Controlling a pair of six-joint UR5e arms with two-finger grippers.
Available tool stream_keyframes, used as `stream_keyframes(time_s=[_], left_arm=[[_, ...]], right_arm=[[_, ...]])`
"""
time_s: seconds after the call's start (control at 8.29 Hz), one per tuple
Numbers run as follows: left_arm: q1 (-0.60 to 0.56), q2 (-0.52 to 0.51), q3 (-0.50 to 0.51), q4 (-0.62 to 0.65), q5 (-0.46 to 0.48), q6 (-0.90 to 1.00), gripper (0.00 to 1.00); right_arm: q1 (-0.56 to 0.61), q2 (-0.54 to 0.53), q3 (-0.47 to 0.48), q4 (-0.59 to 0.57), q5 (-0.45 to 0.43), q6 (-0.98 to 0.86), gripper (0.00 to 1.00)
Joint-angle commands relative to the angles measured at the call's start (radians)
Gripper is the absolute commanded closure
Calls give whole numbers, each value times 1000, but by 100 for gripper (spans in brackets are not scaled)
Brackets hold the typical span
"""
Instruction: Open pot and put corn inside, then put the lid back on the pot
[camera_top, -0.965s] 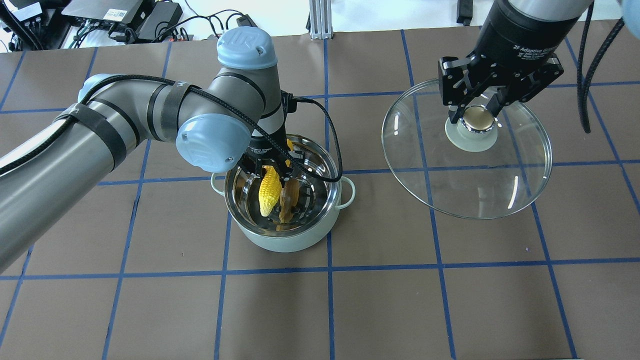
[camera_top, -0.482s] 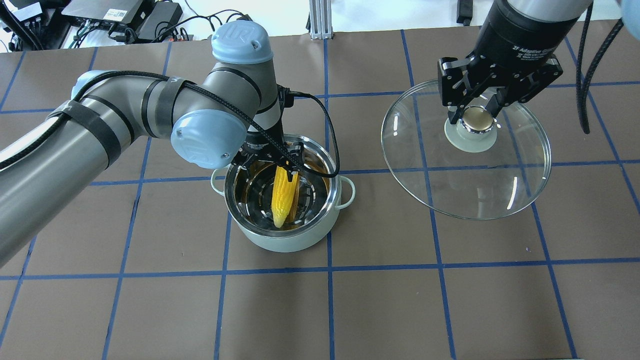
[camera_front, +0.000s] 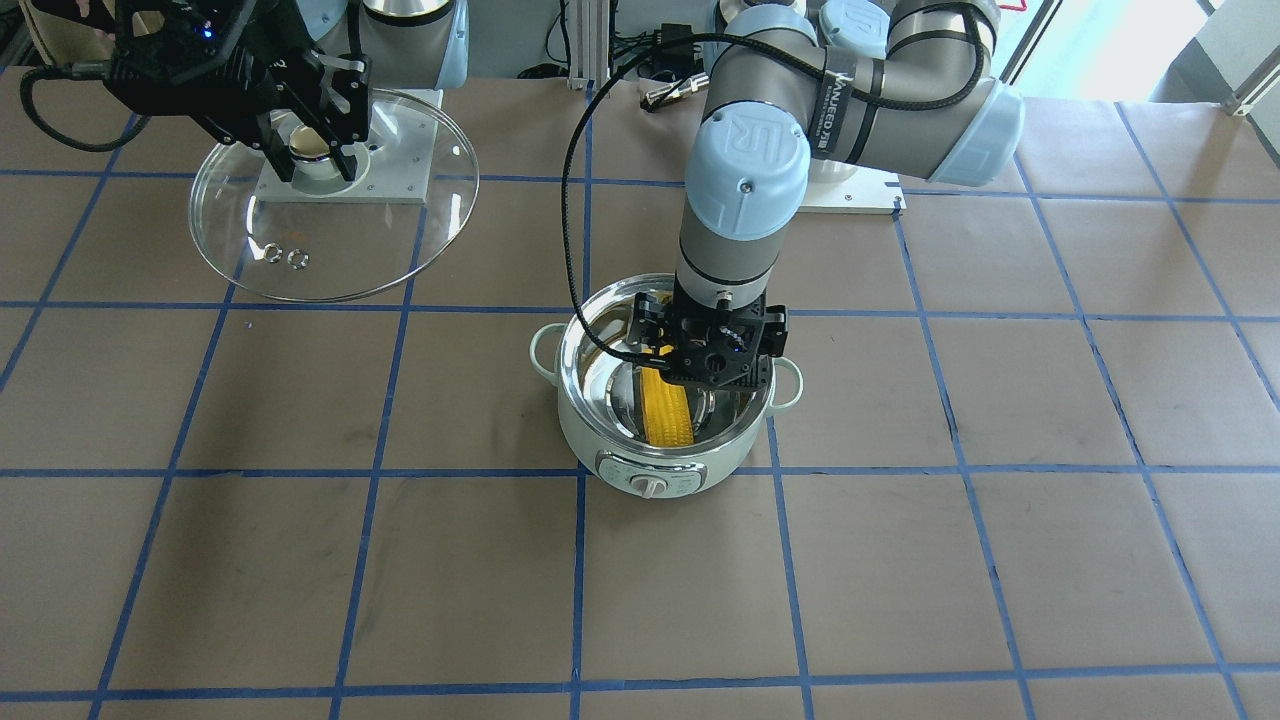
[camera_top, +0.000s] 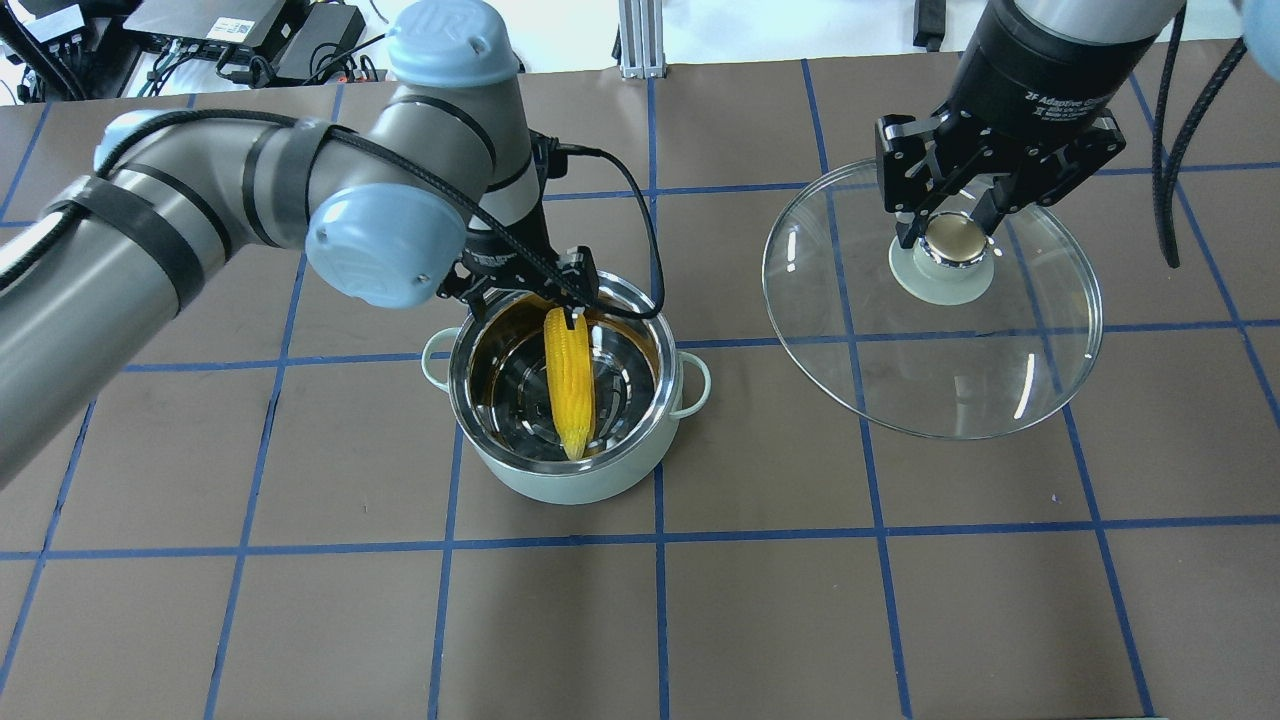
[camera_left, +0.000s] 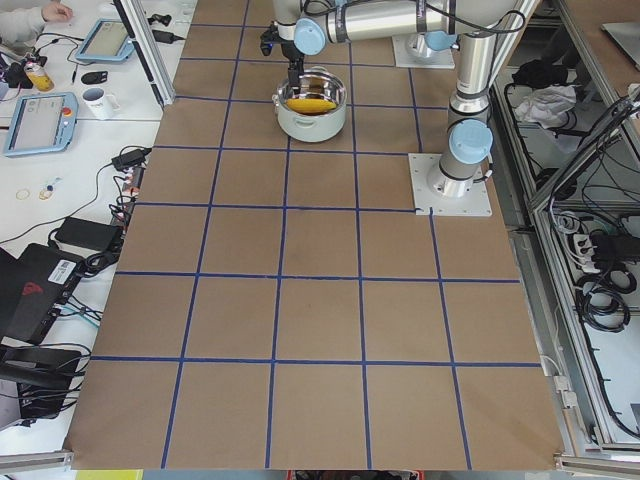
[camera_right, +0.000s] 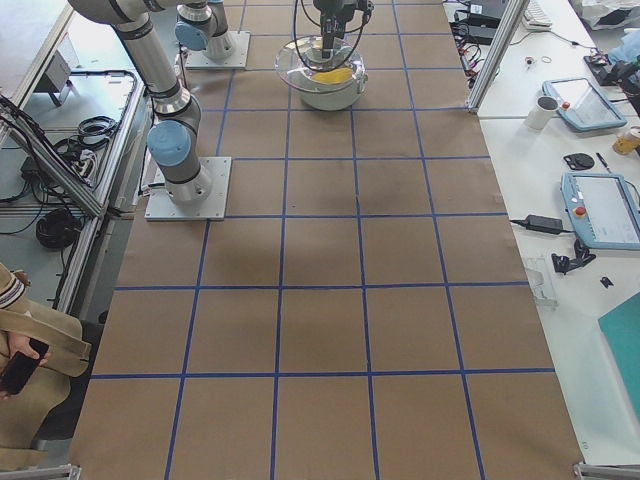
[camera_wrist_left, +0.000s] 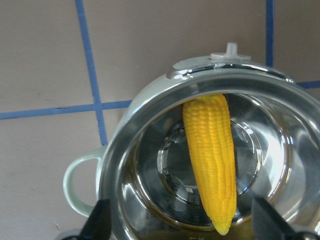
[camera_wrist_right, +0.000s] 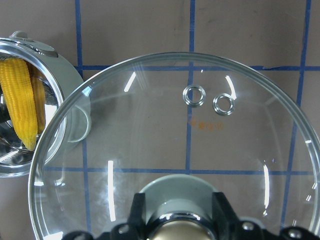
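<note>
The corn (camera_top: 570, 385) lies inside the open pot (camera_top: 560, 487); the left gripper (camera_top: 525, 295) hangs over its rim, spread wide and empty. The right gripper (camera_top: 955, 235), clamped on the lid (camera_top: 960, 370) knob, should carry it across level only once that arm clears.

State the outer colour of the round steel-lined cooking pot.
Pale mint green; pot clearest in overhead view.

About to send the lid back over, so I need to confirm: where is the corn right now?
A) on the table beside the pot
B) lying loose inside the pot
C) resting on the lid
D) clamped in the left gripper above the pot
B: the corn lies across the steel inside of the pot, and the left gripper has its fingers spread wide on either side, clear of it.
</note>
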Motion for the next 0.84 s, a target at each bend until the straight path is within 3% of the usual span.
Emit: stream_keyframes(time_s=[0.0, 0.36, 0.72], left_arm=[[189, 3, 188, -157, 2, 70, 0], [346, 18, 253, -210, 5, 132, 0], [354, 70, 253, -210, 72, 132, 0]], right_arm=[[0, 0, 0, -2, -7, -2, 59], [0, 5, 0, 0, -4, 7, 60], [68, 59, -9, -54, 43, 155, 60]])
